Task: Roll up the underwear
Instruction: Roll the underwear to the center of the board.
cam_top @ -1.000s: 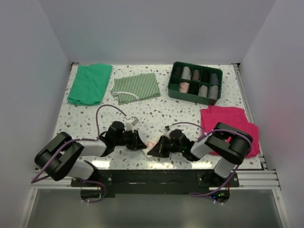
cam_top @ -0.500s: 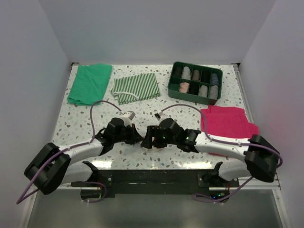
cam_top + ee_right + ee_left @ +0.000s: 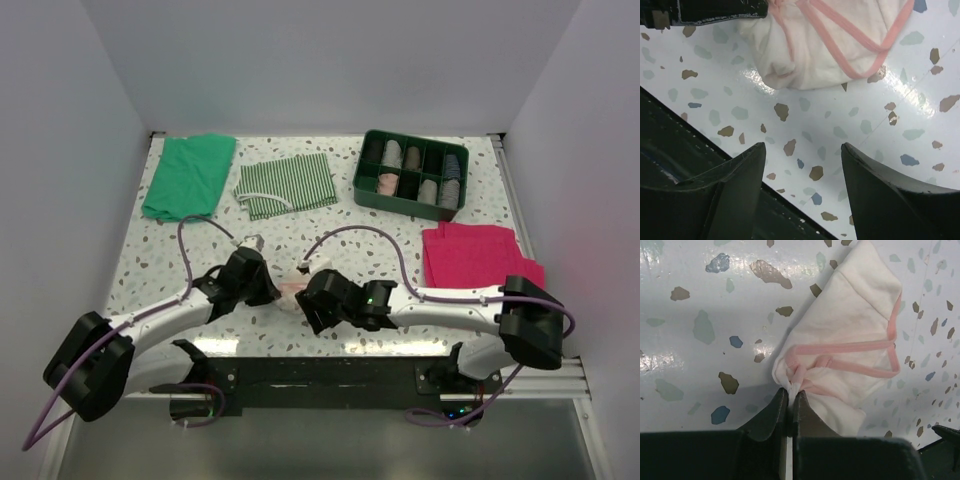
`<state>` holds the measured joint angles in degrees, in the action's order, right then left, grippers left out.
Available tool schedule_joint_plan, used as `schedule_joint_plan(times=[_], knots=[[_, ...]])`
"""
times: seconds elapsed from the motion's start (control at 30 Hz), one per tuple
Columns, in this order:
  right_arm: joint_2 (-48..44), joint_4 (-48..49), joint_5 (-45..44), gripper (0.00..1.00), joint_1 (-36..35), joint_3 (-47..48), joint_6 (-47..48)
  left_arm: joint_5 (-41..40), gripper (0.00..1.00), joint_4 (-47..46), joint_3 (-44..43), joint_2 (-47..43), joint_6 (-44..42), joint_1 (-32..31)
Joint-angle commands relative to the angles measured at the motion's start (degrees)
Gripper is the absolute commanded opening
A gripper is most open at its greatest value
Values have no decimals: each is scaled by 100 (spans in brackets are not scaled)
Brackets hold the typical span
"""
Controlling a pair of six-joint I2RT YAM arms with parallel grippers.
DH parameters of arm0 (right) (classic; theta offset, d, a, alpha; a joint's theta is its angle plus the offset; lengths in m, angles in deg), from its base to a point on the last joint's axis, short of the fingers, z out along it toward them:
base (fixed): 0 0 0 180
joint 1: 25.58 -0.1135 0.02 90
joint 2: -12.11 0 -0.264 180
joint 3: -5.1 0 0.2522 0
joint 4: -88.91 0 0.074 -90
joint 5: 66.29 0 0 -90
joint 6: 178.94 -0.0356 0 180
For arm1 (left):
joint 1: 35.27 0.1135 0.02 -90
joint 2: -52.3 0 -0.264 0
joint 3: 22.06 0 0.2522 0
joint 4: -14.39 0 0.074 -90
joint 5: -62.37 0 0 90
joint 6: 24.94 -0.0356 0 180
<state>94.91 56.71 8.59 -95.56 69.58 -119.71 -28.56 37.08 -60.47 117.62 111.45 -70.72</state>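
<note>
Pale pink fabric underwear with darker pink edging (image 3: pixel 845 340) lies bunched on the speckled terrazzo table (image 3: pixel 700 300), one gathered corner pinched tight by the left gripper (image 3: pixel 789 396), seemingly anchoring it while the right gripper (image 3: pixel 802 165), fingers spread, hovers just beside

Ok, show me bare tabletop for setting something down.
Bare: the middle, between the striped cloth, the divided tray and the underwear, under a purple cable; also the left strip below the green cloth. Crowded: near centre, where left gripper and right gripper flank the underwear; magenta cloth fills the right.
</note>
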Motion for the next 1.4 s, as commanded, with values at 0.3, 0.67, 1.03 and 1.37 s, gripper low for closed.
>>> schedule_joint_plan(times=[0.3, 0.67, 1.03, 1.37], knots=[[1140, 314, 34, 65, -315, 1414, 1863, 5, 0, 241, -287, 218, 133, -33], [1651, 753, 342, 59, -341, 1555, 2259, 188, 0, 259, -322, 271, 133, 63], [1879, 1421, 518, 59, -341, 1265, 2408, 1006, 0, 92, -287, 429, -104, 468], [2240, 1474, 281, 51, -227, 1046, 2461, 1253, 0, 135, -269, 464, -192, 670]])
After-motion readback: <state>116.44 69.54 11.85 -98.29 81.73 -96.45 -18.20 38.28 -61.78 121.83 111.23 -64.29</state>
